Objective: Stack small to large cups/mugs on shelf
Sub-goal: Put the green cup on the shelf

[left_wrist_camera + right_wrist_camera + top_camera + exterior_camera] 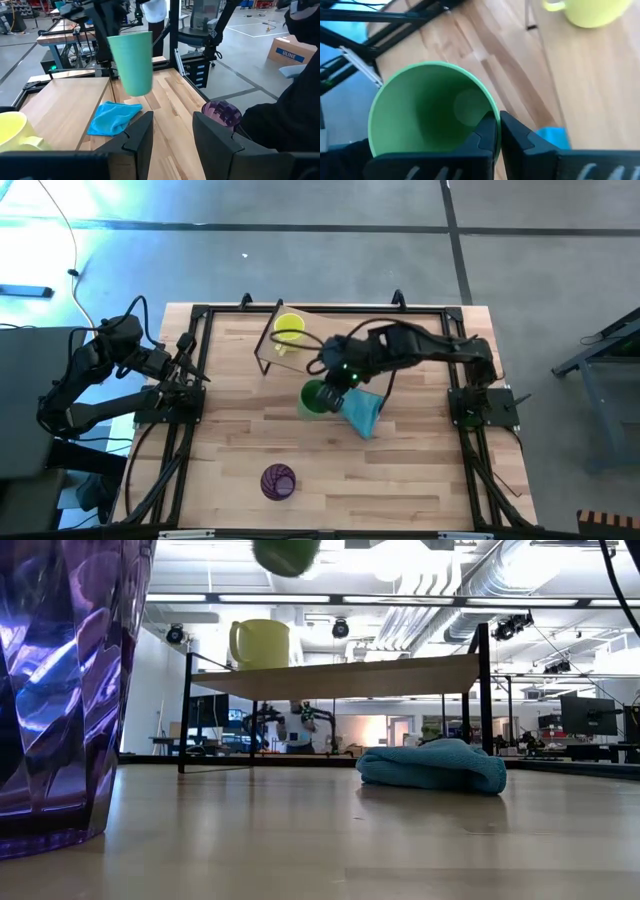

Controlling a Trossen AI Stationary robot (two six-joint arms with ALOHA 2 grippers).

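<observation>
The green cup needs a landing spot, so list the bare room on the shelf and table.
On the shelf the yellow mug takes one end; the board beside it is bare. The table is free between the purple tumbler and the blue cloth. It is crowded mid-table, where the right gripper holds the green cup in the air to the left of the cloth.

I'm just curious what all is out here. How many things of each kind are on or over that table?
Cups and mugs: 3 (yellow mug, green cup, purple tumbler)
Cloths: 1 (blue cloth)
Shelves: 1 (shelf)
Total: 5
</observation>
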